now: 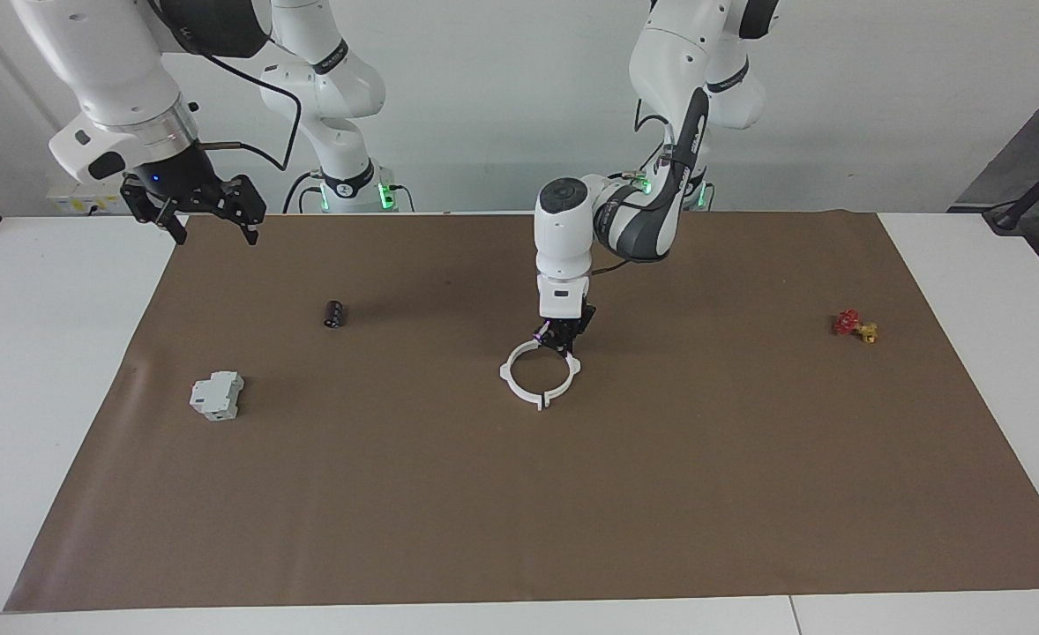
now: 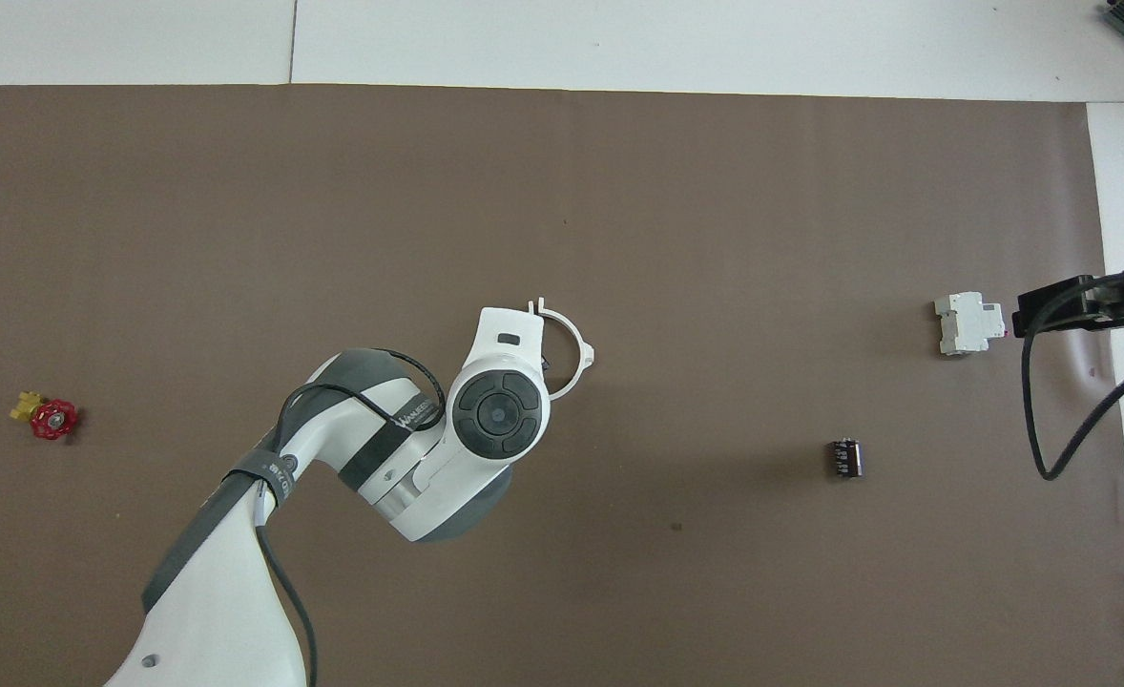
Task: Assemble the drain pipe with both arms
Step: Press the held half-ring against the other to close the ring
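The drain pipe (image 1: pixel 517 382) lies on the brown mat at the table's middle as a white ring of two half arcs with small tabs. My left gripper (image 1: pixel 561 344) is down at the part of the ring's rim nearest the robots, pointing straight down. In the overhead view only one arc of the ring (image 2: pixel 577 349) shows; the left arm's wrist covers the rest and the gripper. My right gripper (image 1: pixel 213 231) is open and empty, raised over the mat's corner at the right arm's end, and waits; its tip shows in the overhead view (image 2: pixel 1049 307).
A grey boxy block (image 1: pixel 217 394) (image 2: pixel 968 324) and a small black cylinder (image 1: pixel 334 314) (image 2: pixel 844 457) lie toward the right arm's end. A small red and yellow valve (image 1: pixel 855 326) (image 2: pixel 47 417) lies toward the left arm's end. The brown mat (image 1: pixel 572 511) covers most of the table.
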Robot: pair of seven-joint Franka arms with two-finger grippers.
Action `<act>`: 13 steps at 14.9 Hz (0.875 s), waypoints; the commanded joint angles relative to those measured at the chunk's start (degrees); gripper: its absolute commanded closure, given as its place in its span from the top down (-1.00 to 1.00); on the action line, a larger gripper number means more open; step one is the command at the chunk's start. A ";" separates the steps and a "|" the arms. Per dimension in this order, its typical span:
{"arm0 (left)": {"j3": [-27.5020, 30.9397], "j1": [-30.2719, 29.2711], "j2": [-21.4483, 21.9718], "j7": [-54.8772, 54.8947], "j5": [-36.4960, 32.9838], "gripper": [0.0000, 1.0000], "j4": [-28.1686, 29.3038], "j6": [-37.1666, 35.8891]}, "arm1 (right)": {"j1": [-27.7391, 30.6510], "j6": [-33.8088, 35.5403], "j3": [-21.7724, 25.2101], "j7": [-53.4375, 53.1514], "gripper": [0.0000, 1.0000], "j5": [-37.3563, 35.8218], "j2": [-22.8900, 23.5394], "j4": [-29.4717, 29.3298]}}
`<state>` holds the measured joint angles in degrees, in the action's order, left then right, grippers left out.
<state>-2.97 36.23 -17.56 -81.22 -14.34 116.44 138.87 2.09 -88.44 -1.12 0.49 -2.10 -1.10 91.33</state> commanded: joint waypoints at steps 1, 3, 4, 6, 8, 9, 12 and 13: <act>0.69 0.69 -0.89 -1.58 -1.83 -1.00 -0.86 0.70 | 0.73 -0.85 -0.46 -0.31 1.00 0.34 -0.31 0.52; 0.69 0.60 -0.89 -1.49 -1.92 -1.00 -1.21 0.70 | 0.73 -0.85 -0.46 -0.22 1.00 0.25 -0.31 0.52; 0.69 0.60 -0.89 -1.58 -1.92 -1.00 -1.13 0.87 | 0.73 -0.85 -0.46 -0.22 1.00 0.34 -0.22 0.52; 0.69 0.34 -0.98 -1.49 -1.92 -1.00 -1.13 1.49 | 0.73 -0.85 -0.38 -0.22 1.00 0.25 -0.31 0.52; 0.69 0.16 -1.33 -1.49 -2.01 -1.00 -1.21 1.75 | 0.73 -0.85 -0.46 -0.31 1.00 0.25 -0.22 0.52; 0.69 0.16 -1.33 -1.49 -2.27 -1.00 -1.13 1.75 | 0.73 -0.85 -0.46 -0.22 1.00 0.25 -0.22 0.52; 0.69 0.16 -1.33 -1.49 -2.36 -1.00 -1.13 1.75 | 0.73 -0.85 -0.38 -0.22 1.00 0.25 -0.31 0.52; 0.69 0.16 -1.42 -1.49 -2.53 -1.00 -1.21 1.75 | 0.73 -0.85 -0.38 -0.22 1.00 0.25 -0.22 0.52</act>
<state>-2.63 36.22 -18.13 -81.25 -14.79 116.16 139.98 2.09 -88.44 -1.12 0.49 -2.10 -1.10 91.33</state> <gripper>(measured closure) 0.930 0.000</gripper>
